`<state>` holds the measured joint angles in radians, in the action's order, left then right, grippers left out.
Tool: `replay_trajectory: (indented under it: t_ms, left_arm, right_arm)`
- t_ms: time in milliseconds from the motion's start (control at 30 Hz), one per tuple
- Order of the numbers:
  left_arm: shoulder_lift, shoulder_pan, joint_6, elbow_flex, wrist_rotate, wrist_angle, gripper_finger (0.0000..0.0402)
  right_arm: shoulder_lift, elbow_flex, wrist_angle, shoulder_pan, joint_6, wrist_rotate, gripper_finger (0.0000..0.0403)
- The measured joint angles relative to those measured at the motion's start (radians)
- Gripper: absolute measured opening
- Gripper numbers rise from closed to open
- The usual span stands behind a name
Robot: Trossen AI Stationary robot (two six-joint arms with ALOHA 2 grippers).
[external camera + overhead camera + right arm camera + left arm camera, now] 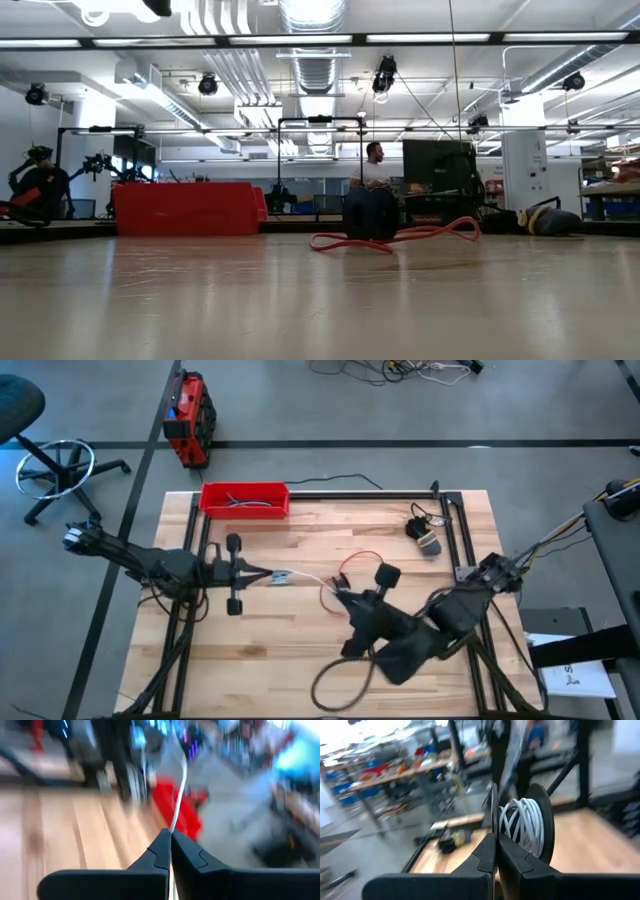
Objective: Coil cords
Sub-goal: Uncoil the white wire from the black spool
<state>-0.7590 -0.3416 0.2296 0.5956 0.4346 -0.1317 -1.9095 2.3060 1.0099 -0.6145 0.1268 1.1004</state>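
Your left gripper (pixel 496 840) is pinched shut on a black spool (pixel 542 820) already wound with white cord (pixel 522 822), left of table centre. Your right gripper (pixel 170 839) pinches that cord's free end, keeping it stretched for winding. The red cord (pixel 355 565) lies loose mid-table.

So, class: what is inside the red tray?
In the high view, the red tray holds a few short light grey cables lying along its floor. In the low view only its solid side shows, so the contents are hidden there.
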Motion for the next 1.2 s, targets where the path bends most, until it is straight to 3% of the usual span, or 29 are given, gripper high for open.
replay_trajectory:
  t_ms: [100,167,267,400,500,567,733,833,1100,1200]
  left_arm:
    - [0.027,0.000,-0.031,0.000,-0.053,-0.046,0.0000]
    - [0.045,0.000,-0.049,-0.003,-0.082,-0.102,0.0000]
    - [0.054,0.000,-0.067,-0.022,-0.145,-0.224,0.0000]
    - [0.043,0.007,-0.099,-0.059,-0.133,-0.340,0.0000]
    - [0.029,0.011,-0.140,-0.060,-0.093,-0.404,0.0000]
    - [0.017,0.011,-0.151,-0.060,-0.070,-0.407,0.0000]
    - [-0.011,0.012,-0.165,-0.063,0.004,-0.410,0.0000]
    - [-0.028,0.012,-0.163,-0.063,0.011,-0.405,0.0000]
    - [-0.040,0.011,-0.105,-0.062,0.012,-0.372,0.0000]
    - [-0.044,0.011,-0.083,-0.061,0.012,-0.370,0.0000]
  right_arm:
    - [-0.007,-0.060,0.325,0.008,0.390,-0.033,0.0000]
    - [-0.016,-0.130,0.444,0.013,0.634,-0.079,0.0000]
    - [-0.041,-0.264,0.388,0.013,0.779,-0.166,0.0000]
    - [-0.082,-0.418,0.031,0.024,0.647,-0.267,0.0004]
    - [-0.090,-0.457,-0.198,0.076,0.468,-0.430,0.0027]
    - [-0.089,-0.455,-0.302,0.115,0.364,-0.477,0.0053]
    - [-0.081,-0.382,-0.463,0.182,0.114,-0.311,0.0119]
    - [-0.090,-0.370,-0.604,0.216,0.001,-0.293,0.0147]
    - [-0.101,-0.368,-0.754,0.235,0.010,-0.291,0.0175]
    - [-0.101,-0.368,-0.795,0.238,0.005,-0.337,0.0174]
